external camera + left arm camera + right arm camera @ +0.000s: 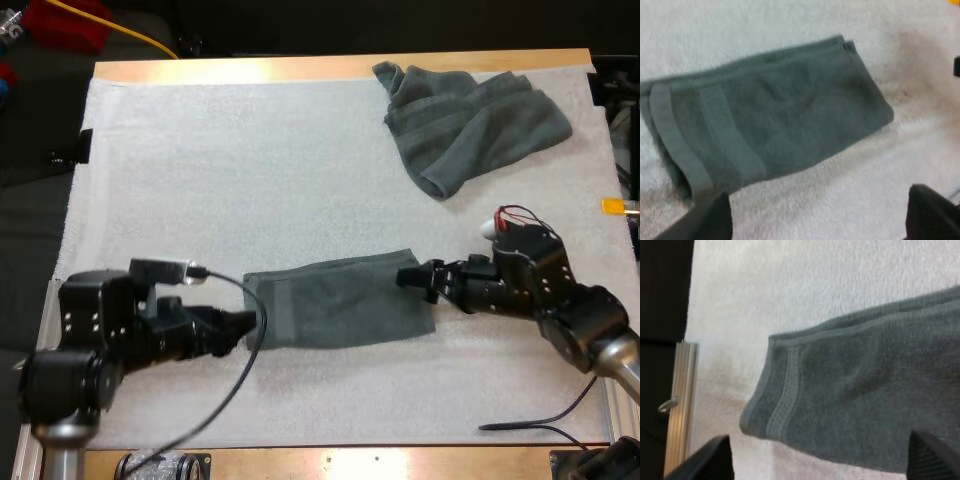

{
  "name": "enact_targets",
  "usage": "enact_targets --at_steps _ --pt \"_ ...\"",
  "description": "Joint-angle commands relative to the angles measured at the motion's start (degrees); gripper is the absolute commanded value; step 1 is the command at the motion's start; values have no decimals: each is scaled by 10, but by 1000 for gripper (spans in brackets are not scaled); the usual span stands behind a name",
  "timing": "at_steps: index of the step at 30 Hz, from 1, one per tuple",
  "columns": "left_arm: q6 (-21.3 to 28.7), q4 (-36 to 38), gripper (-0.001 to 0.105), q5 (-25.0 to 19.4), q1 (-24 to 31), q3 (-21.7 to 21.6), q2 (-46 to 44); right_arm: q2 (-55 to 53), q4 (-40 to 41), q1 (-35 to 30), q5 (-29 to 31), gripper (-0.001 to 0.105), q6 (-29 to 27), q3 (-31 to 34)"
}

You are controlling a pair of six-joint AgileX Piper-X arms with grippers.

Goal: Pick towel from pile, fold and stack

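Note:
A dark grey-green towel [335, 300] lies folded flat as a long rectangle in the middle of the white mat [200, 170]. My left gripper [245, 325] is raised at its left end, fingers [705, 220] apart and open, just short of the banded edge of the towel [770, 120]. My right gripper [410, 278] is at the towel's upper right corner, also open, its fingers [935, 455] spread wide in front of the towel [865, 400]. A second, crumpled towel [470, 120] lies at the mat's far right corner.
The wooden table edge [330, 68] runs along the far side of the mat. A metal rail [680, 405] borders the mat beyond the folded towel's far end in the right wrist view. Bare mat spreads to the far left.

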Motion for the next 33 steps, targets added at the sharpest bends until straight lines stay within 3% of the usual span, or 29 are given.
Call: enact_targets --at_steps 1,7,15,20,26,33 --pt "-3 14 69 8 -1 -4 -14 -12 23 -4 11 69 -12 -4" --pt "-3 51 69 8 -1 -4 -64 -55 82 -4 40 69 -26 -4" --pt "-3 64 69 8 -1 -4 -94 -78 98 -4 72 69 -52 -4" --pt "-3 65 69 8 -1 -4 -94 -76 107 -7 125 69 -88 -4" --pt "-3 66 69 8 -1 -4 -94 -76 128 -84 122 69 -133 -4" --pt "-3 66 69 8 -1 -4 -94 -63 145 -212 28 69 -198 -1"
